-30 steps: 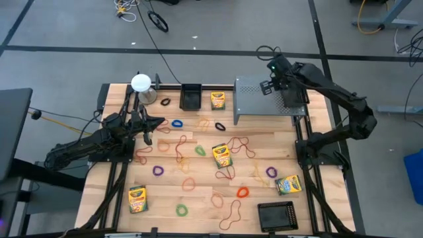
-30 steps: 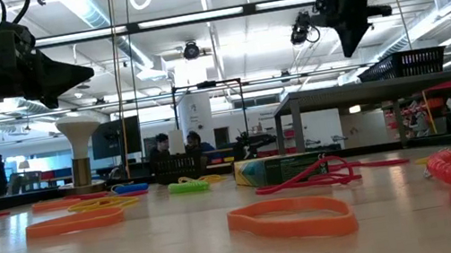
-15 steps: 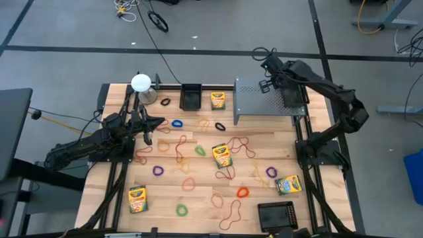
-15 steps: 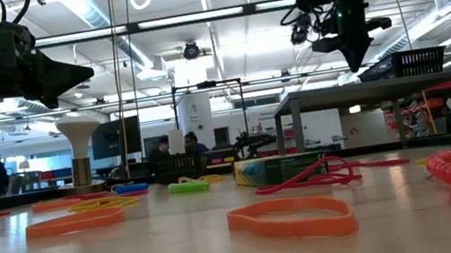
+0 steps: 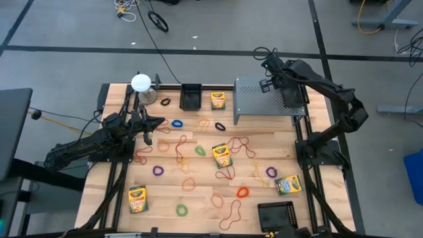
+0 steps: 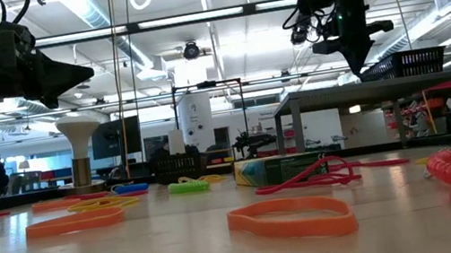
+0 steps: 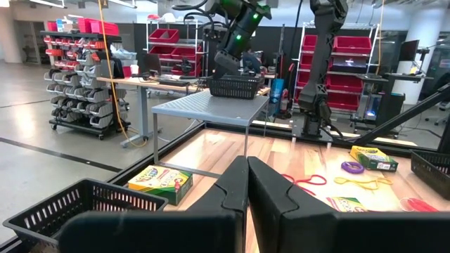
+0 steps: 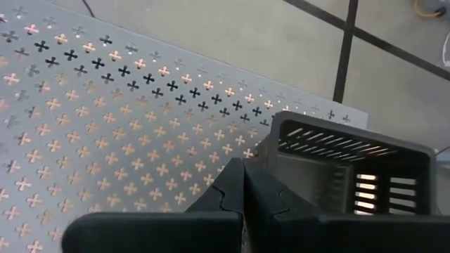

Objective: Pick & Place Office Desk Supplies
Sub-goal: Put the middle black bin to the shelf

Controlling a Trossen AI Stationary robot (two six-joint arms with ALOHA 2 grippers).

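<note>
Right gripper (image 5: 268, 73): raised above the far right corner of the wooden tabletop (image 5: 198, 198), over the grey perforated metal shelf (image 5: 264, 99) and next to the black mesh basket (image 5: 295, 96) on it. Jaws pressed together, nothing between them.

Left gripper (image 5: 158, 121): waiting above the left part of the tabletop. Jaws likewise together and empty.

Supplies, none in hand:
- Yellow-and-green crayon boxes: one at the far edge (image 5: 218, 100), beside the shelf; one mid-table (image 5: 222, 155); one towards the near left corner (image 5: 137, 198); one by the right edge (image 5: 288, 184).
- Thin rubber-band loops, scattered over the middle of the tabletop: blue (image 5: 177, 123), green (image 5: 200, 151), purple (image 5: 158, 170), orange (image 5: 242, 192), among others.

Step in hand, as judged: nudging the basket on the shelf with the shut right gripper. For a later pick, spread the fingers before descending, pick one isolated item, and come straight down. A crayon box offers firm flat sides; a band lies flat and needs fingertips touching the wood. The far-edge box sits nearest, yet close to the shelf leg, so approach from its open side.
</note>
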